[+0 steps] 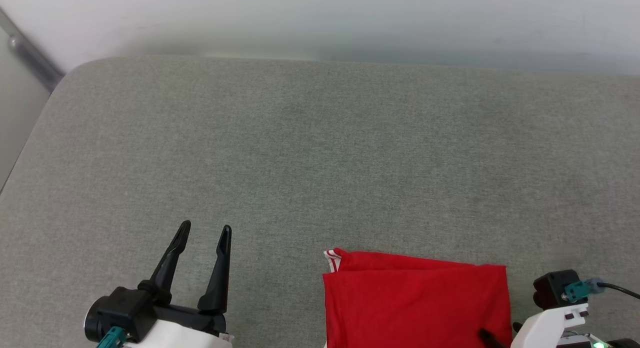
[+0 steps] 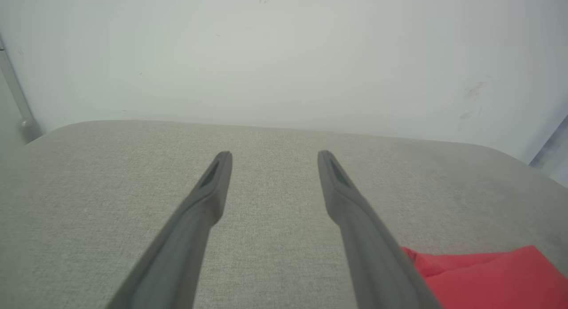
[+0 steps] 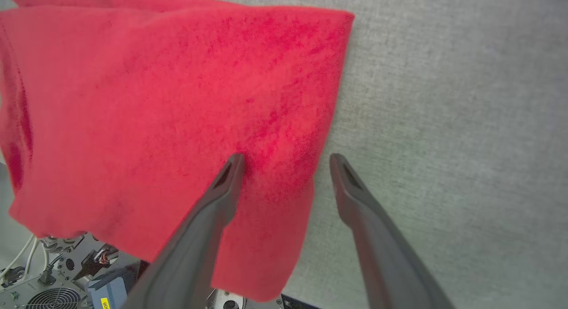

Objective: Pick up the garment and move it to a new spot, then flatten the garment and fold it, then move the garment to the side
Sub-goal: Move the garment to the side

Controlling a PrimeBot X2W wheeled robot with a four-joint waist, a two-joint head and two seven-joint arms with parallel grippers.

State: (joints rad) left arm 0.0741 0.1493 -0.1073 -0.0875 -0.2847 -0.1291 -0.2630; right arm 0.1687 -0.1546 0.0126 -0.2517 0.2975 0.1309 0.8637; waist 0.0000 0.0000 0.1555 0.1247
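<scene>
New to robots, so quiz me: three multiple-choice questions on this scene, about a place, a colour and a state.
1. Where on the grey surface does the garment lie? A) far left corner B) near edge, right C) against the wall
2. Its main colour? A) blue B) red C) green
3. The left arm's fingers are: A) apart and empty B) shut on cloth C) holding a cup
Answers: B, it sits lower right; B, the cloth is red; A, bare surface shows between them.
</scene>
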